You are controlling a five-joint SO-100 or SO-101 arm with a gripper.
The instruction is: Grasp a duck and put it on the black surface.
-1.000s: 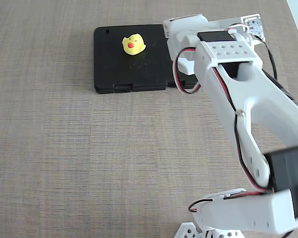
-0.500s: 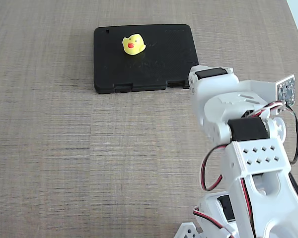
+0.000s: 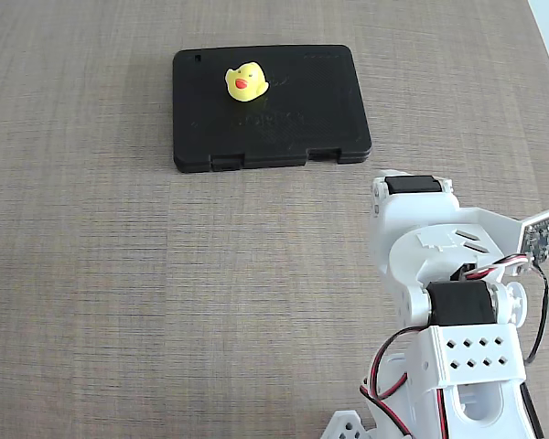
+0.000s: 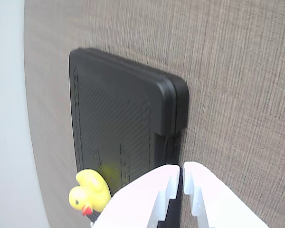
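Sitting on the case, well apart from the gripper, the duck is being left untouched; the jaws are being held nearly pressed together, pinching nothing.

The duck sits upright on the black case, near its upper left corner. The white arm is folded at lower right, apart from the case.

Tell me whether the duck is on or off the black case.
On. In the fixed view the duck sits upright on the black case, near its far-left corner; the tool, fingers nearly together, is empty.
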